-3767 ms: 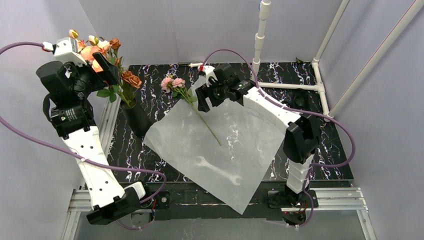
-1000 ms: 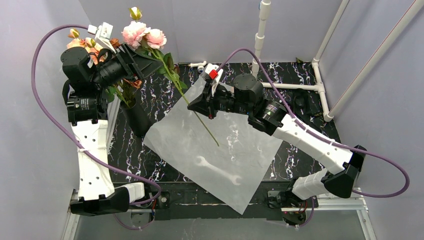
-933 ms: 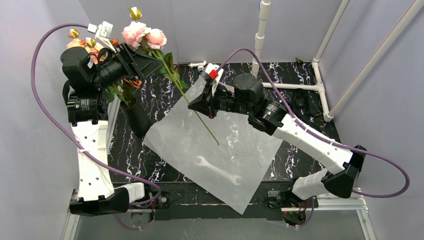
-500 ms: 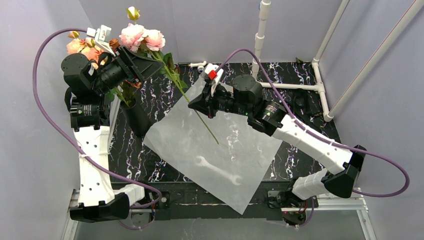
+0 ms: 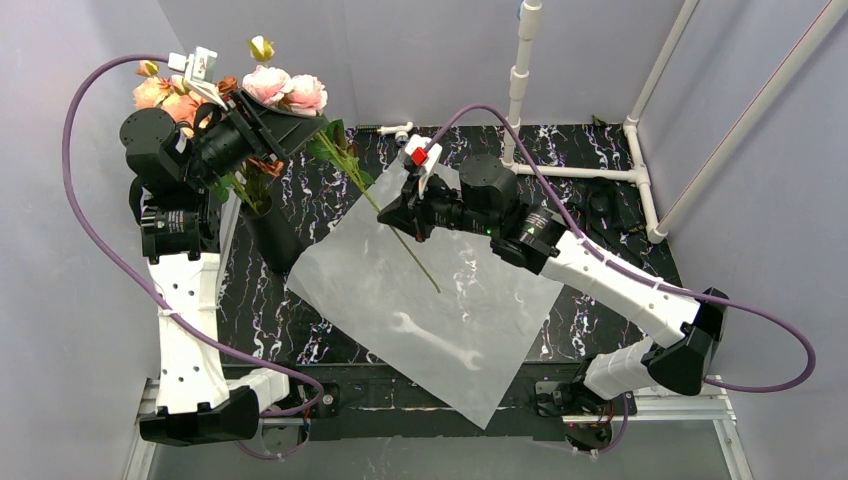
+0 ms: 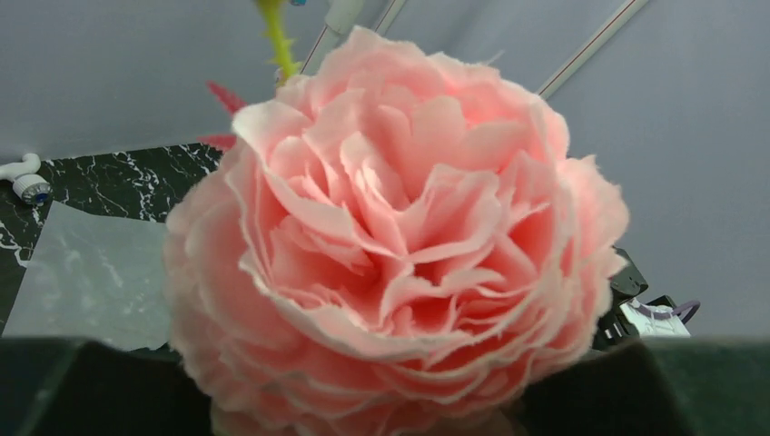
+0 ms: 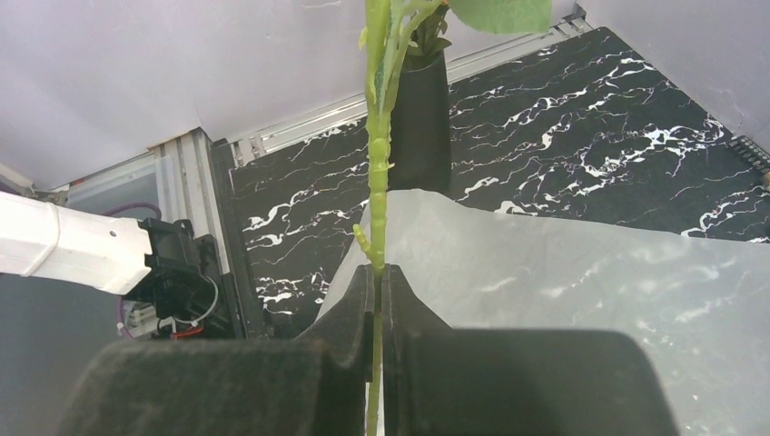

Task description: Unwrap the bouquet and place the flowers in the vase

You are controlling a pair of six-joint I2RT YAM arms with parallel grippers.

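Right fingers (image 7: 363, 292) clenched on stem (image 7: 377, 173). Left fingers (image 5: 298, 116) at rose (image 6: 390, 245), grip unclear. Risk: right releasing early drops it.

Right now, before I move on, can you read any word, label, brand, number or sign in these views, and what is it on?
No readable text in any view.
Paper sheet: a pale wrench shape printed on it, no letters.
Red patch on the right arm: too small to tell whether it carries writing.
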